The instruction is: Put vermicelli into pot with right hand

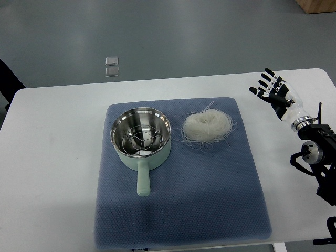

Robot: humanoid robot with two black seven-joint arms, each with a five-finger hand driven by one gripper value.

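A white nest of vermicelli lies on the blue mat, just right of the pot. The pale green pot has a shiny steel inside with a wire rack in it, and its handle points toward the near edge. My right hand hovers over the white table at the far right, well to the right of the vermicelli and slightly beyond it. Its fingers are spread and hold nothing. The left arm does not show.
The white table carries the blue mat in its middle. Two small clear squares lie on the grey floor beyond the table's far edge. A dark object shows at the left edge.
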